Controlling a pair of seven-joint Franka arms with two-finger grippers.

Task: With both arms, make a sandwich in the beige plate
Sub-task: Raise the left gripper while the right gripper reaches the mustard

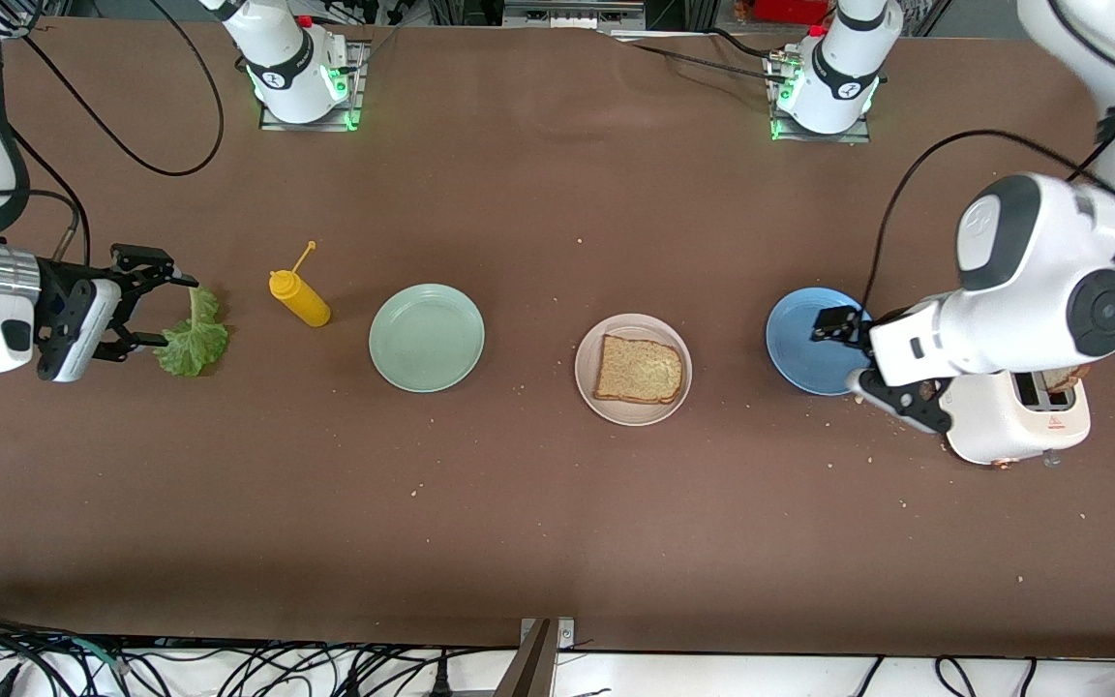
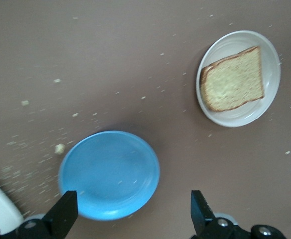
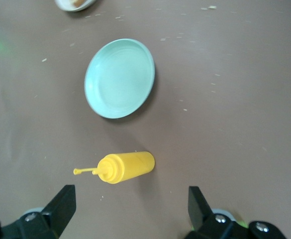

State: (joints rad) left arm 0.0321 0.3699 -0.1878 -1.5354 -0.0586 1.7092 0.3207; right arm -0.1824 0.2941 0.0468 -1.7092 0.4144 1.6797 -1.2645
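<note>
Fingers of both my grippers stand wide and empty: my left gripper (image 1: 856, 360) hangs over the blue plate (image 1: 799, 344), my right gripper (image 1: 146, 305) over the lettuce leaf (image 1: 194, 341) on the bench (image 1: 557, 503). One bread slice (image 1: 639, 369) lies on the beige plate (image 1: 633, 412), between the blue plate and the mint-green plate (image 1: 427, 338).

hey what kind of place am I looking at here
Most likely a robotics lab staged as a kitchen counter: a brown table with arms bolted on, cables along its edge, and sandwich props like a toaster, bread slice and beige plate.
</note>
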